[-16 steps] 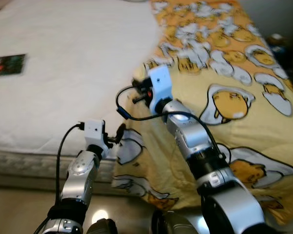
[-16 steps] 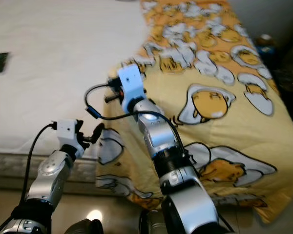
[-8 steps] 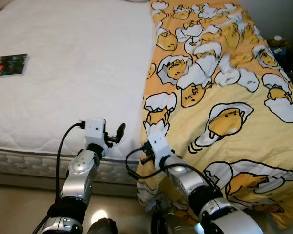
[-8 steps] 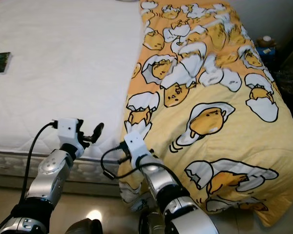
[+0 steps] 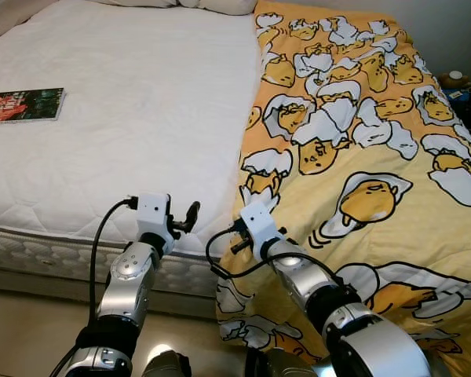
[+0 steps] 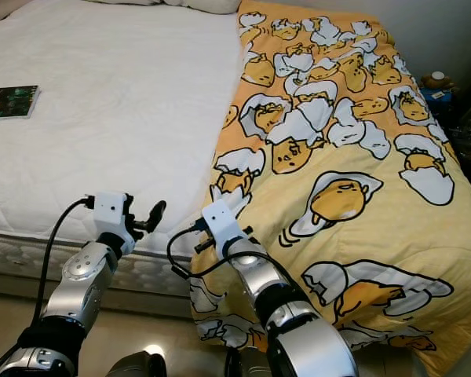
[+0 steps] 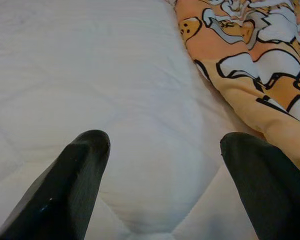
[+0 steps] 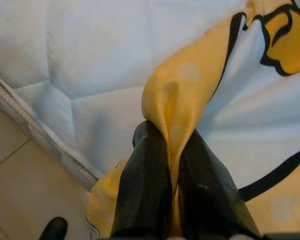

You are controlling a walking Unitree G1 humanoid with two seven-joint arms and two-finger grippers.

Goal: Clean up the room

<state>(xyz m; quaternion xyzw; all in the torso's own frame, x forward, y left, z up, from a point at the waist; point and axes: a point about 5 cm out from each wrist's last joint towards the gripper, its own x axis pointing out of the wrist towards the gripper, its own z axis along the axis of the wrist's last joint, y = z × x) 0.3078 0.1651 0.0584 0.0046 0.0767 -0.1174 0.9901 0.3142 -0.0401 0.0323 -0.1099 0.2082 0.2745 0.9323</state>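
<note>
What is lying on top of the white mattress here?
A yellow egg-print blanket covers the mattress's right side, its edge pinched by the right gripper. A book lies far left. Anything beneath the blanket is hidden.

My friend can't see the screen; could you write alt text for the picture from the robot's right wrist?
Two black fingers of the right gripper pinch a fold of the yellow cartoon-egg blanket between them. Behind lies the white quilted mattress, its corded edge running above a beige tiled floor.

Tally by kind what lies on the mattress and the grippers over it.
Blanket, yellow with egg print: 1
Book: 1
Pillows, at the head of the bed: 2
Right gripper, shut on the blanket's edge: 1
Left gripper, open over the mattress: 1
Total: 6
</note>
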